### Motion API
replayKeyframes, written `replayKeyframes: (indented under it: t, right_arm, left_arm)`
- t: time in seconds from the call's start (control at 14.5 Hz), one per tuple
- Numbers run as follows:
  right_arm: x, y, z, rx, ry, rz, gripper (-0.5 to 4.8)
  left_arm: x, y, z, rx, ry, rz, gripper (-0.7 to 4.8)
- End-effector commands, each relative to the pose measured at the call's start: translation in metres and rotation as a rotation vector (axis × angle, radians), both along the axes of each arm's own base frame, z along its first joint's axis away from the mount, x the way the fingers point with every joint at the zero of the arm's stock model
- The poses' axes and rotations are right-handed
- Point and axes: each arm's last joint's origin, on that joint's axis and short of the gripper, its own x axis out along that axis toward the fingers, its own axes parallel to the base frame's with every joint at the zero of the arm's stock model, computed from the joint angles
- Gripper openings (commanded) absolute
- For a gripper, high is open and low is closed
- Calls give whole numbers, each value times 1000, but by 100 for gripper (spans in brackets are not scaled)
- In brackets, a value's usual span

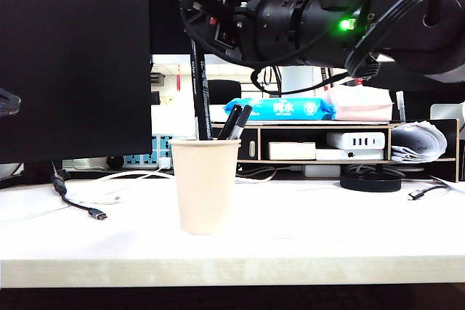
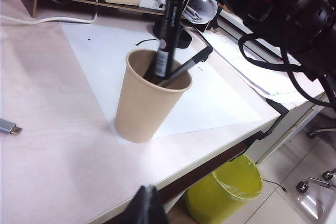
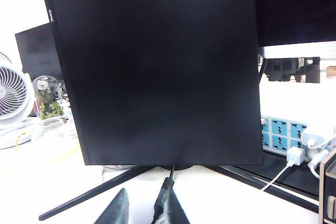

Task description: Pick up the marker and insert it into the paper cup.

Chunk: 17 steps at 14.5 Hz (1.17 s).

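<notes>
The cream paper cup [image 1: 206, 186] [image 2: 149, 98] stands upright mid-table on a white sheet. The thick black marker [image 1: 200, 92] [image 2: 171, 19] with a white label stands nearly upright with its lower end inside the cup. Two slimmer dark pens [image 1: 236, 121] [image 2: 186, 66] lean in the cup beside it. My right gripper [image 1: 197, 30] [image 3: 147, 208] hangs over the cup at the marker's top end. Its fingers [image 3: 119, 211] stand apart, and no marker shows between them in the right wrist view. My left gripper [image 2: 148, 205] is shut and empty over the table's near edge, away from the cup.
A black monitor [image 1: 73, 56] [image 3: 157, 66] fills the back left. A wooden desk shelf [image 1: 320, 139] with a blue tissue pack [image 1: 280, 109] stands behind the cup. A USB cable [image 1: 87, 208] lies at the left. A yellow bin [image 2: 226, 190] sits on the floor below the table edge.
</notes>
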Motion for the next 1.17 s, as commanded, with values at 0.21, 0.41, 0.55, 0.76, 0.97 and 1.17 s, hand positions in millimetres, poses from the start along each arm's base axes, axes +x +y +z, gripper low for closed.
replayKeyframes:
  t: [0.21, 0.41, 0.55, 0.76, 0.97, 1.17]
  right_arm:
    - [-1, 1, 3, 16, -16, 4, 108]
    - [-1, 1, 3, 16, -16, 4, 108]
    - [-1, 1, 3, 17, -17, 3, 108]
    - [-1, 0, 4, 21, -21, 4, 108]
    - [-1, 0, 4, 21, -21, 3, 108]
    - [-1, 0, 4, 21, -21, 3, 108]
  left_arm:
    - [0, 0, -1, 10, 5, 0, -5]
    - [0, 0, -1, 10, 5, 0, -4]
    - [0, 0, -1, 10, 5, 0, -5]
    - [0, 0, -1, 11, 5, 0, -5]
    - [0, 0, -1, 11, 5, 0, -5]
    - [0, 0, -1, 11, 5, 0, -5]
